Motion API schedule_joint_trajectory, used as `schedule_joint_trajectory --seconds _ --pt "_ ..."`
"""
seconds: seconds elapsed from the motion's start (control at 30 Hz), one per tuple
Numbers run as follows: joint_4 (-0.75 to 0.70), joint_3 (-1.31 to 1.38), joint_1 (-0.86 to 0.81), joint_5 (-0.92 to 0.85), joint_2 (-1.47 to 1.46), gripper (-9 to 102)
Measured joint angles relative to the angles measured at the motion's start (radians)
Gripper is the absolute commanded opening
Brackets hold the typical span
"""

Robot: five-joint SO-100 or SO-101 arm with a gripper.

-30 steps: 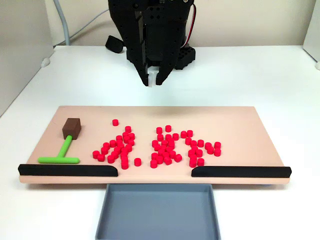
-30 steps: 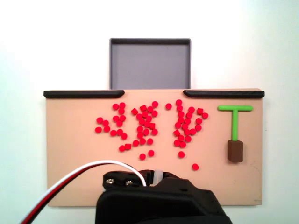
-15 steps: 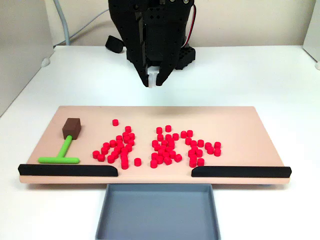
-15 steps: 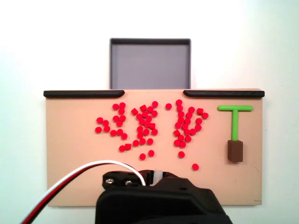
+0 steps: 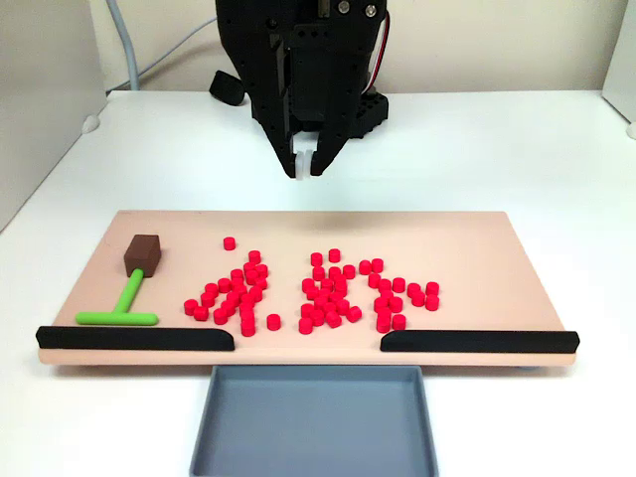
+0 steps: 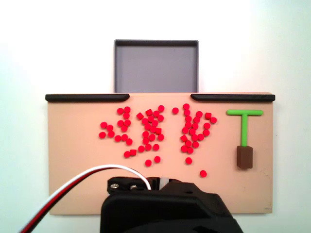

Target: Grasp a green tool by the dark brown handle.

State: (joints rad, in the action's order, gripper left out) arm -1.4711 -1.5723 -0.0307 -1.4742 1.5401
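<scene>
green tool (image 5: 127,298): lies flat on the tan board (image 5: 467,234), at the board's left end in the front fixed view and at its right end in the top-down fixed view (image 6: 245,130). its crossbar sits just beside the board's black rail (image 5: 134,338), and the stem runs away from the rail.
dark brown handle (image 5: 144,254): a small block on the stem end farthest from the rail, standing proud of the board, with bare board around it (image 6: 245,157).
red cylinders (image 5: 318,288): scattered across the middle of the board; the nearest ones are apart from the handle, so they should not crowd a grasp.
gripper (image 5: 306,164): hangs above the table beyond the board's far edge, near the board's middle and well apart from the tool. the fingertips look nearly pressed together with nothing between them.
handling, as a judgement: the tool looks light, stiff and likely plastic, so it should lift easily but could skid or pivot on the smooth board if nudged off-centre.
where to hold: across two opposite flat faces of the block, with the fingers spread wider than the block first. the thin stem looks a poorer hold.
grey tray (image 5: 316,417): sits off the board on the rail side, in line with the gap in the rail.
</scene>
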Motion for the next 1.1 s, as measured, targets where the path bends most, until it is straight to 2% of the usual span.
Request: schedule_joint_trajectory --seconds 0.6,1.1 --pt "0.000 0.000 0.008 -0.025 -0.002 3" --pt "0.008 0.000 -0.222 -0.187 -0.058 0"
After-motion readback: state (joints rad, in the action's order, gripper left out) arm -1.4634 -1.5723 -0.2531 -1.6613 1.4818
